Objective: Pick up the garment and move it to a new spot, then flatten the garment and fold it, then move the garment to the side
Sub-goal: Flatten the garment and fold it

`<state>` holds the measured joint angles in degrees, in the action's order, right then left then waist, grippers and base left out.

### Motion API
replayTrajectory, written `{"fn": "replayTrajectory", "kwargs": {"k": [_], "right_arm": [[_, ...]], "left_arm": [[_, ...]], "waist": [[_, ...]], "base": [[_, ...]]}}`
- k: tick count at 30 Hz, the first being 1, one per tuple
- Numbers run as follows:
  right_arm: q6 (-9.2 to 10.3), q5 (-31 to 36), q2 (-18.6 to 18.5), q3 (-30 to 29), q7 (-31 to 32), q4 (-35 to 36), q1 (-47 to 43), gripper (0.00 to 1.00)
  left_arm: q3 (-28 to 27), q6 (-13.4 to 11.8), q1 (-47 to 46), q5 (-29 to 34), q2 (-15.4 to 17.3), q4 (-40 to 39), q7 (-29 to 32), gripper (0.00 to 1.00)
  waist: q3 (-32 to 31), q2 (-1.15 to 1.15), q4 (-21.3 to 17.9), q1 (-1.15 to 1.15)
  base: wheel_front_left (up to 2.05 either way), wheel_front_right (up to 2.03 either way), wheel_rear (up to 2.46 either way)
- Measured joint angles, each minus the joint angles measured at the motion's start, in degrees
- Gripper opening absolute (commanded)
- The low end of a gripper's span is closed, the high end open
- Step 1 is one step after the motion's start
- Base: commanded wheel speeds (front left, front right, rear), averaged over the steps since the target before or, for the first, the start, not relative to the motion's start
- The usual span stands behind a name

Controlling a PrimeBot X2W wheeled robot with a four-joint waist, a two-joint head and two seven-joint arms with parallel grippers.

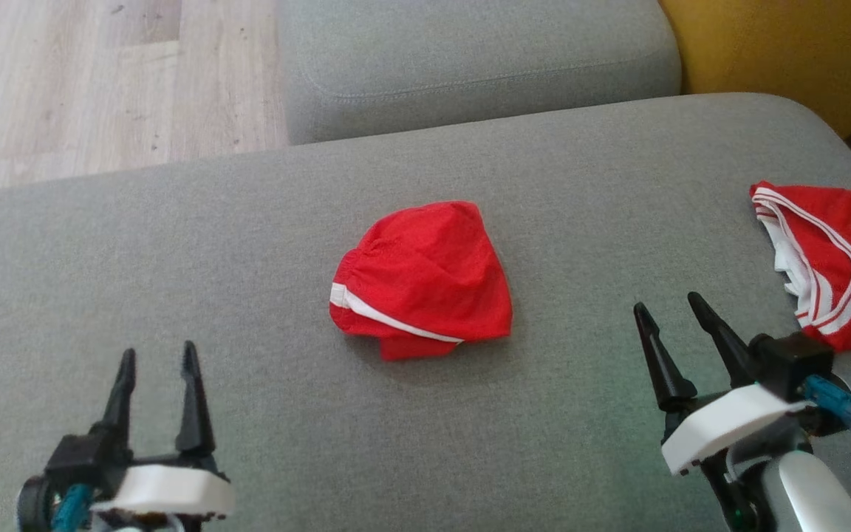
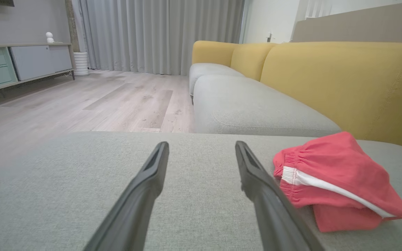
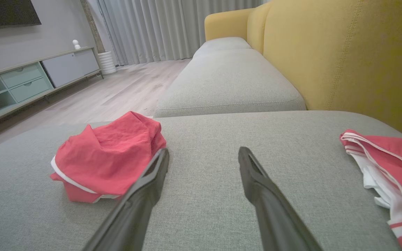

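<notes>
The red shorts [image 1: 422, 277] lie bundled in the middle of the grey sofa cushion [image 1: 174, 244]. Their gathered waistband faces the robot's left, and a white stripe runs across the lower edge. The left tool [image 1: 158, 353] hangs over the cushion at the near left with its two dark fingers spread wide and nothing between them. The right tool [image 1: 668, 304] is at the near right, also spread wide and empty. The shorts sit between the two tools and farther from the robot, touching neither. A red jersey [image 1: 832, 262] with white trim lies rumpled on the cushion's right edge, just beside the right tool. Beyond are a second grey cushion [image 1: 470, 59], a yellow backrest [image 1: 780, 52] and a pale wooden floor [image 1: 100, 81].
</notes>
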<state>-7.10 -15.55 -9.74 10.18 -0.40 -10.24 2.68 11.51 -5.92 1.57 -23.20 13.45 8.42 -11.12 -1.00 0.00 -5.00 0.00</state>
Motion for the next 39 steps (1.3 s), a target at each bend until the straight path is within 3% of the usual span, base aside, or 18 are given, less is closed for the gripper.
{"fn": "replayTrajectory", "kwargs": {"k": [8,15,20,22,23,25,28,29,30,31,39], "right_arm": [[0.00,0.01,0.05,0.85,0.46,1.43,0.25,1.00],[0.00,0.01,0.04,2.65,0.92,2.09,3.60,1.00],[0.00,-0.01,0.04,3.54,0.85,2.01,5.79,1.00],[0.00,-0.01,0.04,4.03,0.63,1.93,6.36,1.00],[0.00,-0.01,0.04,4.24,0.31,1.72,6.51,1.00],[0.00,-0.07,0.04,4.30,0.13,1.37,6.65,1.00],[0.00,-0.10,0.03,4.28,-0.19,1.09,7.04,1.00],[0.00,-0.10,0.03,4.30,-0.19,0.93,7.34,1.00],[0.00,-0.10,0.03,4.30,-0.19,0.89,7.60,1.00],[0.00,-0.10,0.03,4.30,-0.19,0.89,7.71,1.00],[0.00,-0.09,0.03,4.20,-0.20,0.22,7.74,1.00]], "left_arm": [[7.05,1.48,-8.35,1.87,-1.94,1.74,6.76,1.00],[11.15,2.98,-20.71,2.59,-5.26,11.81,16.07,1.00],[12.03,4.10,-24.56,2.52,-5.52,18.87,19.73,1.00],[12.34,5.36,-26.08,2.37,-5.47,20.78,20.54,1.00],[12.46,7.93,-27.55,0.75,-5.53,22.03,21.69,1.00],[12.94,10.28,-28.74,-1.01,-5.59,23.01,23.24,1.00],[13.89,11.23,-29.71,-1.43,-5.60,23.52,23.65,1.00],[14.46,11.51,-30.11,-1.43,-5.55,23.76,23.64,0.80],[14.69,11.68,-30.51,-1.44,-5.58,24.08,23.64,0.31],[14.80,11.81,-30.80,-1.44,-5.57,24.28,23.62,0.00],[17.56,13.00,-30.89,-4.01,-6.76,22.06,20.01,0.00]], "waist": [[2.52,0.00,-0.40,0.00],[7.17,0.00,-1.65,0.02],[10.01,0.00,-3.17,0.02],[10.87,0.00,-3.81,0.02],[11.54,0.00,-4.33,0.02],[12.06,0.00,-4.67,0.01],[12.48,0.00,-4.86,0.01],[12.59,0.00,-4.93,0.01],[12.63,0.00,-4.98,0.01],[12.63,0.00,-4.99,0.01],[11.40,0.00,-4.52,0.00]], "base": [[0.00,0.00,0.00],[0.00,0.00,0.00],[0.00,0.00,0.00],[0.00,0.00,0.00],[0.00,0.00,0.00],[0.00,0.00,0.00],[0.00,0.00,0.00],[0.00,0.00,0.00],[0.00,0.00,0.00],[0.00,0.00,0.00],[0.00,0.00,0.00]]}}
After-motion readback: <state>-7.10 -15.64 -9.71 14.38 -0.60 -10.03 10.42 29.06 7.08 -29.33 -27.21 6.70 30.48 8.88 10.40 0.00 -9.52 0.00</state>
